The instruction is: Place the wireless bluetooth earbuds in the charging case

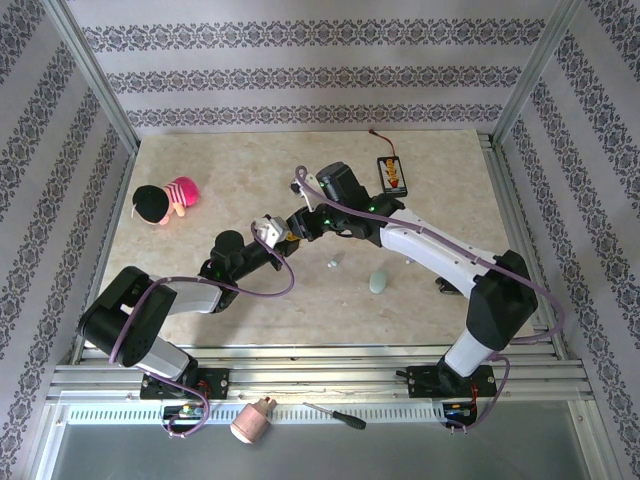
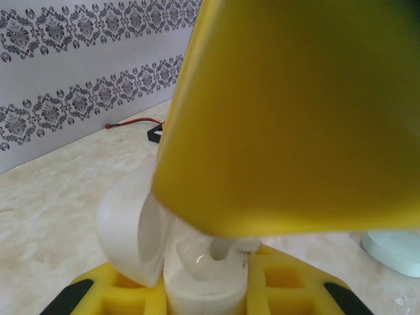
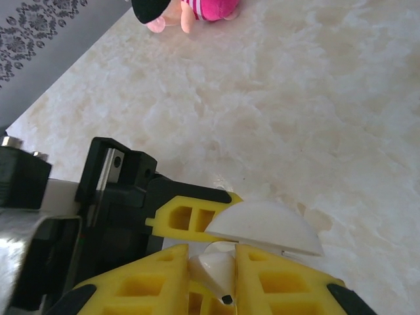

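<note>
**A:** While the two arms meet just left of the middle of the table (image 1: 220, 180), which step is in hand?

**B:** The insertion itself, by my reading. The left hand (image 2: 203, 295) is clenched on a white charging case (image 2: 197, 279), with the base wedged between its yellow fingers. The lid (image 2: 128, 223) is swung open toward nine o'clock in the left wrist view. The right hand (image 3: 211, 259) pinches a white earbud (image 2: 222, 248) between its fingers, directly above the open case. The earbud's lower end sits at the mouth of a socket. I cannot tell whether it is seated.

**A:** Where are the other pieces?

**B:** In the overhead view a pale green case (image 1: 378, 283) lies shut on the table, at about four o'clock from the hands. A tiny pale piece (image 1: 333, 264) lies between the hands and that case. It may be another earbud, but it is too small to tell. A pink and black plush toy (image 1: 165, 200) lies well apart at ten o'clock.

**A:** What does the next move call for?

**B:** Probably a short, straight push down, with the earbud's stem lined up to the socket. The left hand should hold the case steady. The right hand should let go only once the earbud sits flush. The fit looks tight, so a tilted earbud could jam or pop out.
</note>
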`<control>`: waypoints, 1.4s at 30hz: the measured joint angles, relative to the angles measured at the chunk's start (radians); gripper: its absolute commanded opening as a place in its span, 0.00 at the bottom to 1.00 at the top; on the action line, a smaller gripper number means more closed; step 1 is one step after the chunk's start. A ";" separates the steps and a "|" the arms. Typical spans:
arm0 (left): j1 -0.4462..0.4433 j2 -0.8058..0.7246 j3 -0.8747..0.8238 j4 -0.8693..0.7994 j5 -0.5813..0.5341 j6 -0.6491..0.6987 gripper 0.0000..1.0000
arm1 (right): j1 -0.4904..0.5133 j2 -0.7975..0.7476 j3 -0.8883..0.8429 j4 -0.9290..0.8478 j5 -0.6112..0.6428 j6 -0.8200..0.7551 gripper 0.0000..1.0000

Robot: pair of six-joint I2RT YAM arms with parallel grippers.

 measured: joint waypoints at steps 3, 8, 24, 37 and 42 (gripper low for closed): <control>0.000 0.000 0.000 0.010 -0.001 -0.002 0.05 | 0.000 0.007 0.000 0.000 0.005 0.000 0.22; 0.000 0.000 0.000 0.011 -0.001 -0.003 0.05 | 0.000 0.009 0.000 0.001 0.015 0.000 0.22; 0.000 0.004 0.000 0.024 -0.004 -0.027 0.06 | -0.016 -0.027 -0.111 0.177 -0.034 0.069 0.20; 0.000 0.023 0.004 0.027 -0.006 -0.064 0.06 | -0.016 -0.075 -0.153 0.251 -0.030 0.079 0.20; 0.000 0.027 0.014 0.033 -0.008 -0.100 0.08 | -0.016 -0.085 -0.163 0.289 -0.022 0.079 0.20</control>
